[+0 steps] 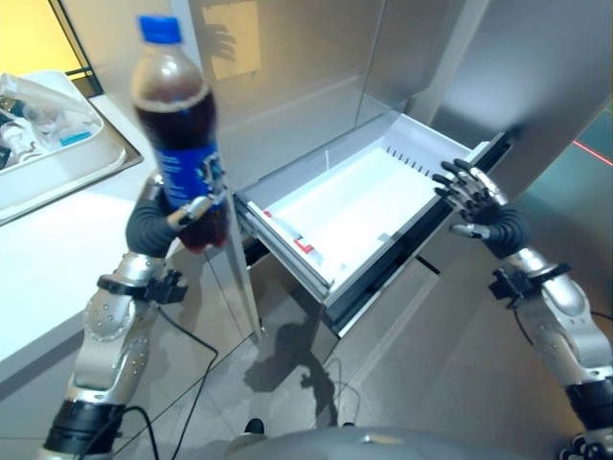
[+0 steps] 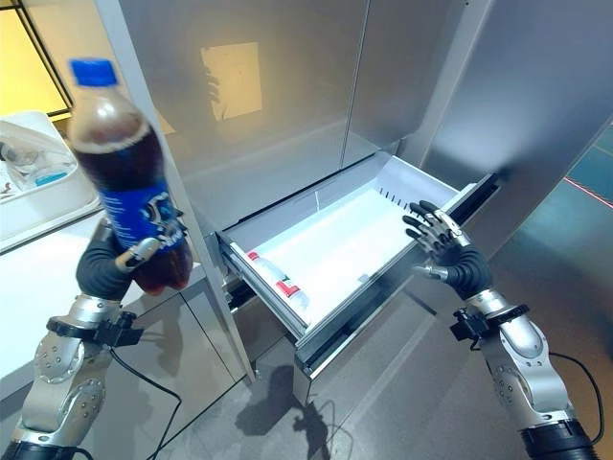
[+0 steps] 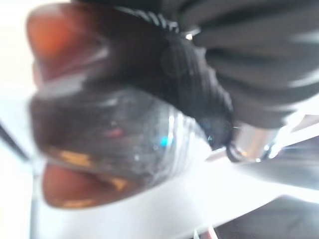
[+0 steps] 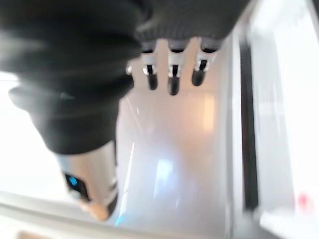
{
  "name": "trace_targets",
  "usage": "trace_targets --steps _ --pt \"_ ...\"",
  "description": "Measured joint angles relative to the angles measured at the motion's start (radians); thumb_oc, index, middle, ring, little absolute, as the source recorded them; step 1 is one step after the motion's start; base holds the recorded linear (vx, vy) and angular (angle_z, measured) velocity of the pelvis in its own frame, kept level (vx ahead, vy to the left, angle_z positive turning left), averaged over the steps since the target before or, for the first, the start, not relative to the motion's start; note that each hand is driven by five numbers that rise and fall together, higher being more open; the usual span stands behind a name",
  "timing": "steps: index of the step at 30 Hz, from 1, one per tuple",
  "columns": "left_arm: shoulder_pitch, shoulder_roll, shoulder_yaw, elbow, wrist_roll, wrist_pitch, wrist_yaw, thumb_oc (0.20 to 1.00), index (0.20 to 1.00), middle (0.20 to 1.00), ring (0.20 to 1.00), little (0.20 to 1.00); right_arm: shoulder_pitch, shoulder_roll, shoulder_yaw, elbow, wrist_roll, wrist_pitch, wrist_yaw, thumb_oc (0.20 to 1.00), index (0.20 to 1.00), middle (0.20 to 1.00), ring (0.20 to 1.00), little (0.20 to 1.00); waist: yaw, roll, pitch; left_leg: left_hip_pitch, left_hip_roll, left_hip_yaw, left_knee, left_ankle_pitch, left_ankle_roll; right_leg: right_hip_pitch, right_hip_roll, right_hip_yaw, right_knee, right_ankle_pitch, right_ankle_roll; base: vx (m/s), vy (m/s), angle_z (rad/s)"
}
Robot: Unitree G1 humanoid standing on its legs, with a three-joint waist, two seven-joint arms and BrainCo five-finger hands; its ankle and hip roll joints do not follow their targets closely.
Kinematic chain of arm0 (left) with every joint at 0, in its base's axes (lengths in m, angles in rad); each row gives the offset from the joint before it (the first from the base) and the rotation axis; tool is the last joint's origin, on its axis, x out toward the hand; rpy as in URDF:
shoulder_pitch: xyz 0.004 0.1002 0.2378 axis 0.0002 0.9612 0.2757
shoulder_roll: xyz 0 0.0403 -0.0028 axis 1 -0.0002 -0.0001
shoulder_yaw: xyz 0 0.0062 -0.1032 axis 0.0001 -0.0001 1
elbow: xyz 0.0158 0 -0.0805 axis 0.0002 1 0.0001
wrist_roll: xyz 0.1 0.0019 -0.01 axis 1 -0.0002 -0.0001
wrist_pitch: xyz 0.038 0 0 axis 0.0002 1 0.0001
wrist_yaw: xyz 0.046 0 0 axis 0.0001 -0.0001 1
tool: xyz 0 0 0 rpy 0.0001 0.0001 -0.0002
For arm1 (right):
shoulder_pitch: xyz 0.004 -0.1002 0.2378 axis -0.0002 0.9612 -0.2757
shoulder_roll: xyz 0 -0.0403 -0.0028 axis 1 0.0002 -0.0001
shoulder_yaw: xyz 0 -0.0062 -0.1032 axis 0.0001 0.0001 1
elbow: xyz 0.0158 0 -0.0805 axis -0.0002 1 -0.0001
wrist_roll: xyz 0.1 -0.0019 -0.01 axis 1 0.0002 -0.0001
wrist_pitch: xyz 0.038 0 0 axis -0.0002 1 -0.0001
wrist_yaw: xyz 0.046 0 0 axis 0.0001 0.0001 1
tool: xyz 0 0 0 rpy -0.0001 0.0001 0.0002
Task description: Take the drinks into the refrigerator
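The cola bottle [image 1: 177,134] is up in the air in my left hand [image 1: 196,213], held upright with its blue cap [image 1: 160,28] on top and the blue label facing me. The fingers of that hand are curled round the lower part of the bottle, just under the label, and the left wrist view shows the dark bottom of the bottle [image 3: 104,124] pressed close against the hand's ribbed cover. The bottle hangs in front of the edge of the white counter [image 1: 48,259] and to the left of the refrigerator [image 2: 287,105], well clear of the drawer.

The refrigerator's lower drawer [image 1: 354,206] stands pulled out, white inside. In it I can see one drink already lying on its side near the front left corner, a bottle with a red and white label [image 2: 278,278].

My right hand [image 2: 438,238] is at the right front corner of the drawer, fingers spread and straight, holding nothing; I cannot tell whether it touches the drawer's edge. In its own wrist view the dark-tipped fingers [image 4: 172,69] hang loose over the pale drawer.

On the counter to the far left sits a white tub with some plastic bags and wrappers in it.
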Motion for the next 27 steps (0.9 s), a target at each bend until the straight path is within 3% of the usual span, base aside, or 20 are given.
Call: trace_targets --steps 3,9,14,17,27 --pt "-0.003 0.063 -0.081 0.0 0.001 0.018 -0.05 0.2 0.2 0.2 0.2 0.2 -0.049 -0.018 0.09 -0.007 0.091 0.047 0.06 1.0 1.0 1.0 1.0 1.0 0.0 0.001 0.001 0.004 0.0 0.003 0.0 0.0 0.0 0.001 0.0 0.003 0.0 0.0 0.0 -0.02 -0.013 -0.03" --pt "-0.035 0.106 -0.258 0.002 -0.025 0.061 -0.111 0.2 0.2 0.2 0.2 0.2 -0.202 -0.021 0.248 0.008 0.193 0.086 0.103 1.0 1.0 1.0 1.0 1.0 0.0 0.003 0.005 0.016 0.001 0.025 -0.001 -0.001 0.0 0.0 0.001 0.027 0.0 0.007 -0.001 -0.01 -0.01 -0.11" --pt "-0.073 0.123 -0.371 0.003 -0.026 0.095 -0.152 0.2 0.2 0.2 0.2 0.2 -0.319 0.087 0.329 0.049 0.222 0.091 0.099 1.0 1.0 1.0 1.0 1.0 0.001 0.005 0.006 0.035 0.002 0.056 -0.001 -0.004 0.002 0.0 0.003 0.059 0.0 0.015 -0.002 -0.01 -0.005 -0.16" --pt "-0.084 0.119 -0.398 0.004 -0.023 0.11 -0.16 0.2 0.2 0.2 0.2 0.2 -0.341 0.159 0.355 0.053 0.231 0.091 0.095 1.0 1.0 1.0 1.0 1.0 0.001 0.009 0.009 0.038 0.002 0.077 -0.001 -0.004 0.003 -0.009 0.003 0.079 0.0 0.023 -0.002 0.01 0.003 -0.22" --pt "-0.085 0.049 -0.399 0.017 -0.022 0.122 -0.163 0.2 0.2 0.2 0.2 0.2 -0.34 0.27 0.418 0.151 0.226 0.094 0.094 1.0 1.0 1.0 1.0 1.0 -0.001 0.017 0.01 0.051 0.003 0.108 -0.001 -0.006 0.006 -0.012 0.004 0.108 -0.003 0.036 -0.003 0.01 -0.007 -0.11"
